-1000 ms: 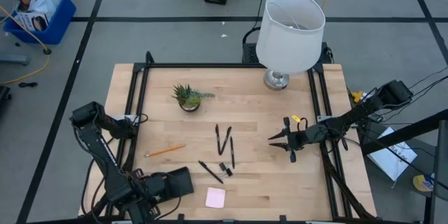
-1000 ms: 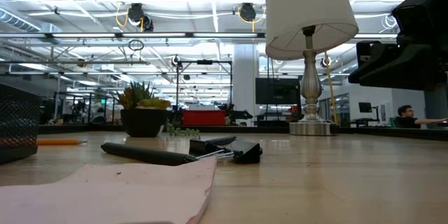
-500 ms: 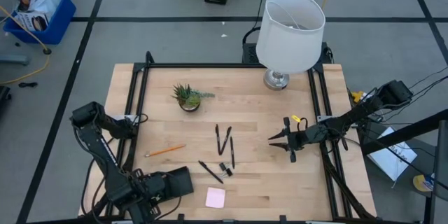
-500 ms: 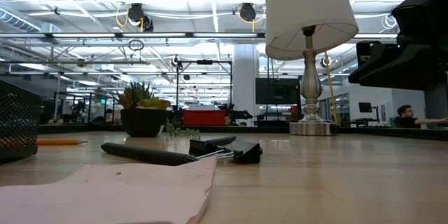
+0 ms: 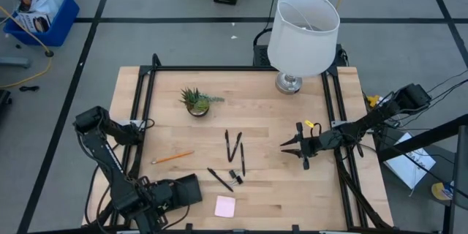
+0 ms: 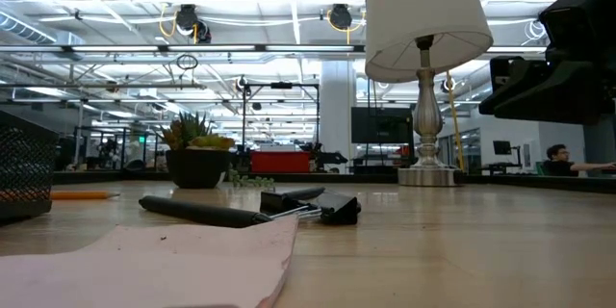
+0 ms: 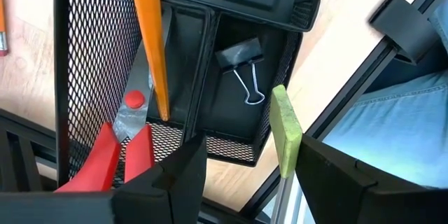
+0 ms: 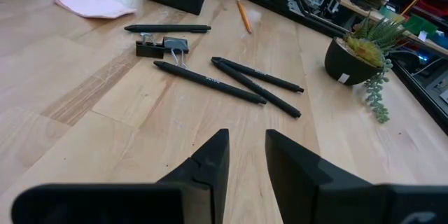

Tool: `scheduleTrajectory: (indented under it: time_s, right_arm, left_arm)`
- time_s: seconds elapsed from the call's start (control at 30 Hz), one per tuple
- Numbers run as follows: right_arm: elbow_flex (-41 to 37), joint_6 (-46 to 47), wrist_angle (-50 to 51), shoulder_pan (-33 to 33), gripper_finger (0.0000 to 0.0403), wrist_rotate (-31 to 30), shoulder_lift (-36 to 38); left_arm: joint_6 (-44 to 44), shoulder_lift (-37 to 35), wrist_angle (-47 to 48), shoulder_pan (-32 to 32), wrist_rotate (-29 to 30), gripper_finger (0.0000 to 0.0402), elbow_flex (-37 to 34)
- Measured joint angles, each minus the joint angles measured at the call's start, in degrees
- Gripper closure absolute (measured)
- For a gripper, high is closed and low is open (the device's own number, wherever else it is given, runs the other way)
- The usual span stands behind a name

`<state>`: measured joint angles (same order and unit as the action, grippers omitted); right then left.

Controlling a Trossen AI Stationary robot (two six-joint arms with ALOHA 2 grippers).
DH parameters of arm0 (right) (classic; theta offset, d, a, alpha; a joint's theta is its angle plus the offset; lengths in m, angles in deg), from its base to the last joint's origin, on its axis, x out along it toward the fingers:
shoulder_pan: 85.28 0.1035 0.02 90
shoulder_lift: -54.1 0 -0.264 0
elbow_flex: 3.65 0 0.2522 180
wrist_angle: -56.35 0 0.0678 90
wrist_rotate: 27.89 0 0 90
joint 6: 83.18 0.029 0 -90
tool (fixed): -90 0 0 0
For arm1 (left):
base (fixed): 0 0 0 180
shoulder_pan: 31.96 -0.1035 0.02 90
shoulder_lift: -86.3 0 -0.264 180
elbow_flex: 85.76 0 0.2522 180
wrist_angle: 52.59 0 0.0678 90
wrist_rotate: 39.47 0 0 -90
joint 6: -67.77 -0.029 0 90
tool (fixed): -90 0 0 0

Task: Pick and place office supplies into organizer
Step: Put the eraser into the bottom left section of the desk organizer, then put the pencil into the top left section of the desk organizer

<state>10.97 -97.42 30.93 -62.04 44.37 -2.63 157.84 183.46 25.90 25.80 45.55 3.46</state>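
The black mesh organizer stands at the table's near left corner. It holds red-handled scissors, an orange pencil and a black clip. My left gripper hangs open above it, pointing down. A yellow-green block stands on end between its fingers, close to one finger. On the table lie black pens, clips, a pencil and a pink pad. My right gripper waits to the right of the pens, slightly open and empty. My left gripper has the yellow-green block's long side right beside the inner face of one finger. Whether they touch, I cannot tell. The other finger stands well apart from the block.
A potted plant stands far left of the pens and a white-shaded lamp at the far edge. A black frame runs along the table's left, right and far sides. Bare wood lies between the pens and my right gripper.
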Motion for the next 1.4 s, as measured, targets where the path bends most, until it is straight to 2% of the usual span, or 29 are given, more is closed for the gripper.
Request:
scheduleTrajectory:
  time_s: [0.27, 0.93, 1.23, 1.4]
  right_arm:
    - [0.0, 0.0, 0.0, 0.0, 0.0314, 0.0, 0.0]
    - [0.0, 0.0, 0.0, 0.0, 0.0314, 0.0, 0.0]
    - [0.0, 0.0, 0.0, 0.0, 0.0314, 0.0, 0.0]
    - [0.0, 0.0, 0.0, 0.0, 0.0314, 0.0, 0.0]
  left_arm:
    - [-0.4, 0.0, 6.2, 0.0, -1.3, 0.0188, 0.0]
    - [-1.4, 0.0, 6.9, 0.0, -2.2, 0.0188, 0.5]
    - [-3.0, 0.0, 16.1, 0.1, 7.1, 0.0188, 7.9]
    - [-2.8, -1.8, 25.2, -0.2, 16.7, 0.0188, 12.7]
